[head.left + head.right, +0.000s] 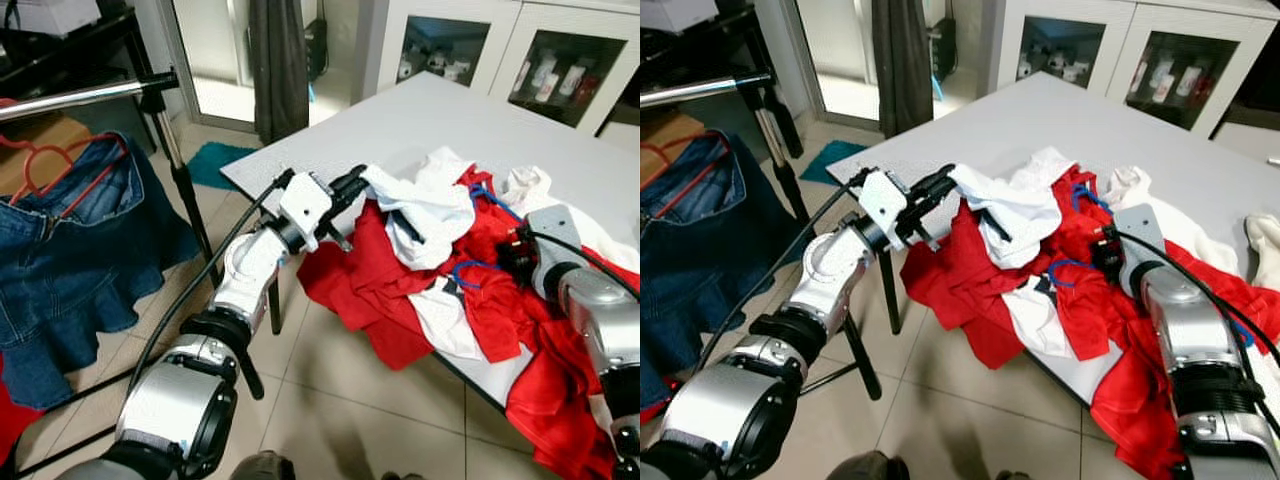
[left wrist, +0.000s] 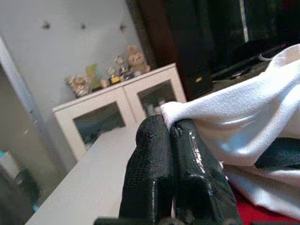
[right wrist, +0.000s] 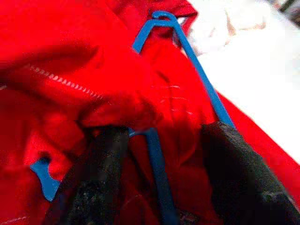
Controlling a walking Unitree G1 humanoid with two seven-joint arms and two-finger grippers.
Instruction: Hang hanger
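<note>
A blue hanger [image 3: 197, 70] lies tangled in a pile of red garments [image 1: 360, 270] and white garments on the grey table [image 1: 440, 115]; its hook [image 1: 487, 193] pokes out of the red cloth. My right gripper [image 3: 161, 140] is down in the pile, open, with one blue bar of the hanger running between its fingers. At the table's near corner my left gripper [image 1: 360, 183] is shut on the edge of a white garment [image 1: 430, 205], lifting it off the pile.
A metal clothes rail [image 1: 70, 98] stands to the left, and a denim skirt [image 1: 70, 250] hangs from it on a red hanger [image 1: 60, 160]. White glass-door cabinets [image 1: 450, 45] line the far wall. Tiled floor separates rail and table.
</note>
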